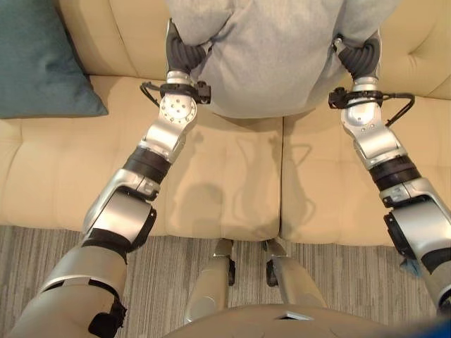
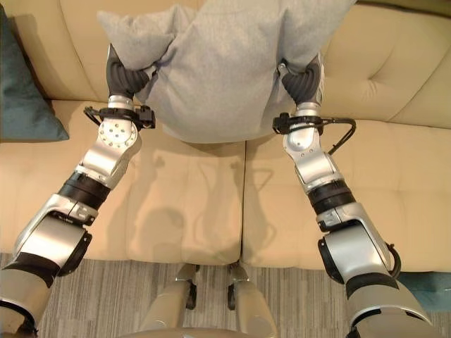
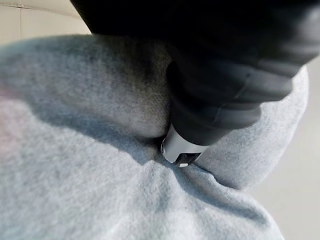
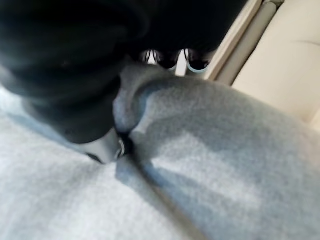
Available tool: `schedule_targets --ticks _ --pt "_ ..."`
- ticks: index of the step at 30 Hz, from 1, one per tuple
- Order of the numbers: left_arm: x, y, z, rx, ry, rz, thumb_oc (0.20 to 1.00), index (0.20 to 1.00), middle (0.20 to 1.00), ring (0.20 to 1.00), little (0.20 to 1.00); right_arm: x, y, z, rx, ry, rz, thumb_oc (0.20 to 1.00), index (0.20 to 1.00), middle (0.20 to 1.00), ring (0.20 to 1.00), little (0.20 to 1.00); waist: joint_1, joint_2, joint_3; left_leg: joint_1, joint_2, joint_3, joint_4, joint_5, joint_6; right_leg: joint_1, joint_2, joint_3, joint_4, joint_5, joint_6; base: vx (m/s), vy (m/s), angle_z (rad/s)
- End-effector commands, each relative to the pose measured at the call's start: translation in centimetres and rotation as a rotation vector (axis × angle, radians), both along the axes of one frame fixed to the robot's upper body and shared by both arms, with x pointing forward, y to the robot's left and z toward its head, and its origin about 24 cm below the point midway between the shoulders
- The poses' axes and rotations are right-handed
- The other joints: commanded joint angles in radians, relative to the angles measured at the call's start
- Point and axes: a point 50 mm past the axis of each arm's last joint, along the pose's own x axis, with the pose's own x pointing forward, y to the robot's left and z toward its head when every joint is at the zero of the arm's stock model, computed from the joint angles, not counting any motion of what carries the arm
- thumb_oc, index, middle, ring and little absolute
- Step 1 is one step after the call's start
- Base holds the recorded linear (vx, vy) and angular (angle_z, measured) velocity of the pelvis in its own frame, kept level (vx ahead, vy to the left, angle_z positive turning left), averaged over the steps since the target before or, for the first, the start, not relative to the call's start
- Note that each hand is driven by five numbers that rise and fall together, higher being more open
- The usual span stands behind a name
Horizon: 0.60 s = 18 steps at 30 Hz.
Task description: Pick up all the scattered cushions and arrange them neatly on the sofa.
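Observation:
A large grey cushion (image 1: 282, 49) is held up against the backrest of the cream sofa (image 1: 225, 183), between my two hands. My left hand (image 1: 184, 51) grips its left edge; the thumb (image 3: 180, 150) digs into bunched fabric and the fingers are buried in the cushion. On the right edge my right hand (image 2: 304, 81) pinches the cloth, thumb (image 4: 107, 147) on the near side and fingertips (image 4: 182, 60) curled over the far side. A teal cushion (image 1: 39, 60) leans on the backrest at the sofa's left end.
The seat below the grey cushion lies bare. A striped grey rug (image 1: 169, 274) runs along the sofa's front edge. Something teal (image 2: 430, 285) lies on the floor at the lower right, partly behind my right arm.

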Motion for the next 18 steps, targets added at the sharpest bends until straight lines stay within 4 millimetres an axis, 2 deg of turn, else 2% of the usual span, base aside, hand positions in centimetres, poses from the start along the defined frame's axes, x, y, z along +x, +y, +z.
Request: schedule_targets --ticks 1,4,9,13,18 --pt "-1.5 -3.9 6.1 0.013 -0.259 -0.164 0.2 0.2 0.2 0.2 0.2 -1.5 3.5 6.8 -0.08 -0.27 0.118 0.2 0.2 0.2 0.2 0.2 0.001 -0.019 -0.06 0.009 0.041 0.032 0.003 -0.097 -0.053 -0.044 -0.067 -0.037 0.004 -0.014 0.101 0.02 -0.035 -0.01" --pt "-1.3 -3.9 6.2 0.024 -0.252 -0.161 0.2 0.2 0.2 0.2 0.2 -1.1 3.0 6.7 -0.081 -0.25 0.093 0.2 0.2 0.2 0.2 0.2 0.001 -0.015 -0.055 -0.004 0.043 0.031 0.003 -0.092 -0.056 -0.059 -0.068 -0.037 0.004 -0.014 0.102 0.03 -0.026 0.03" --pt "-1.5 -4.2 4.3 0.009 -0.21 -0.188 0.2 0.2 0.2 0.2 0.2 -0.8 2.4 3.9 -0.051 -0.164 0.077 0.2 0.2 0.2 0.2 0.2 -0.005 -0.012 -0.053 0.006 0.045 0.028 0.003 -0.096 -0.056 -0.051 -0.065 -0.036 0.004 -0.023 0.099 0.03 -0.015 -0.01" --pt "-1.7 -4.8 3.9 -0.002 -0.204 -0.213 0.2 0.2 0.2 0.2 0.2 -0.8 2.4 2.8 -0.033 -0.133 0.087 0.2 0.2 0.2 0.2 0.2 -0.008 -0.012 -0.055 0.019 0.046 0.029 0.003 -0.102 -0.056 -0.038 -0.064 -0.034 0.004 -0.028 0.097 0.02 -0.008 -0.07" --pt "-2.7 -6.0 2.4 -0.044 -0.193 -0.272 0.2 0.2 0.2 0.2 0.2 -1.5 1.7 0.7 -0.05 -0.101 0.074 0.2 0.2 0.2 0.2 0.2 -0.018 -0.007 -0.058 0.038 0.042 0.034 0.003 -0.115 -0.054 -0.023 -0.066 -0.033 0.004 -0.037 0.093 0.01 0.002 0.07"
